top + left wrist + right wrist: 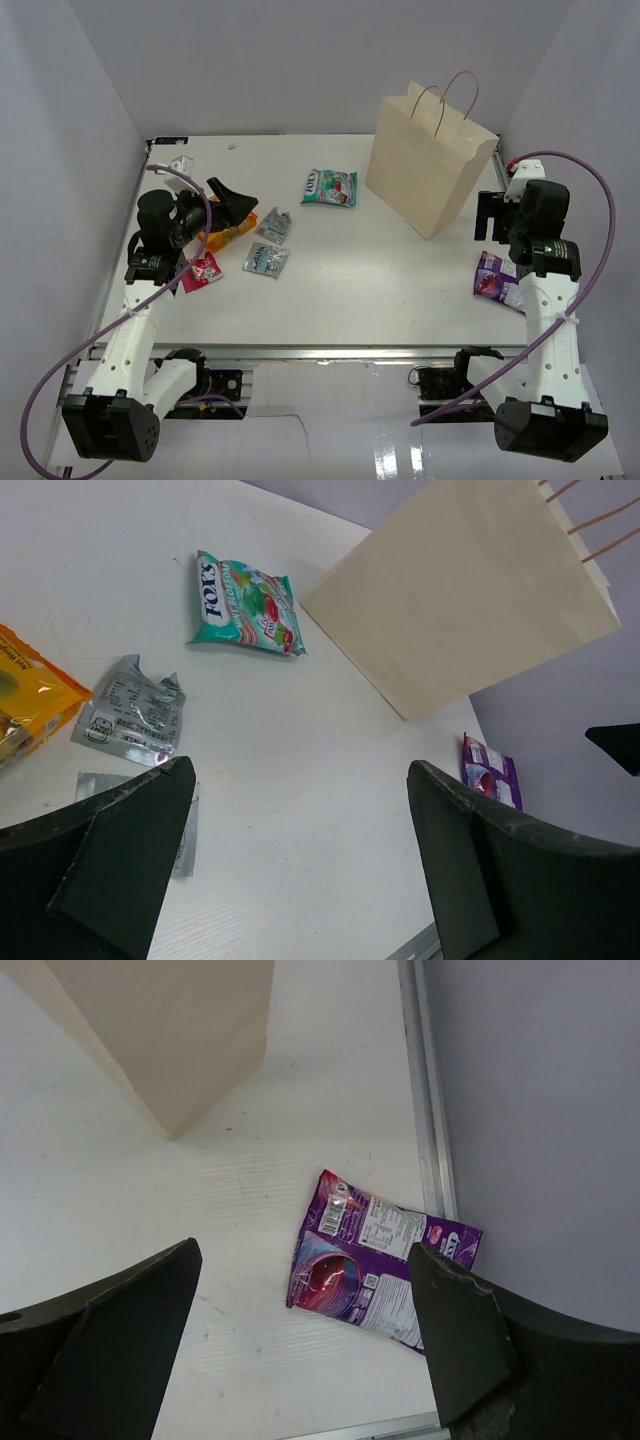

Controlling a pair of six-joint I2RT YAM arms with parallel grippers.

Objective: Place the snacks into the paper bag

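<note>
Nothing is bagged yet: the paper bag (pixel 430 165) stands upright far right, snacks (pixel 329 187) loose on the table (pixel 400 290). Both claws gape empty, right gripper (pixel 302 1260) over the purple packet (pixel 375 1275), left gripper (pixel 300 780) near the orange packet (pixel 25 705). Next likely needs a low pinch on flat foil

Overhead, one camera looks down from the near side over the whole table (pixel 380 290). The left wrist camera slants low across it toward the bag (pixel 460 600). The right one looks steeply down, close, on the purple packet (pixel 380 1260). Both wrist views catch these two.
</note>
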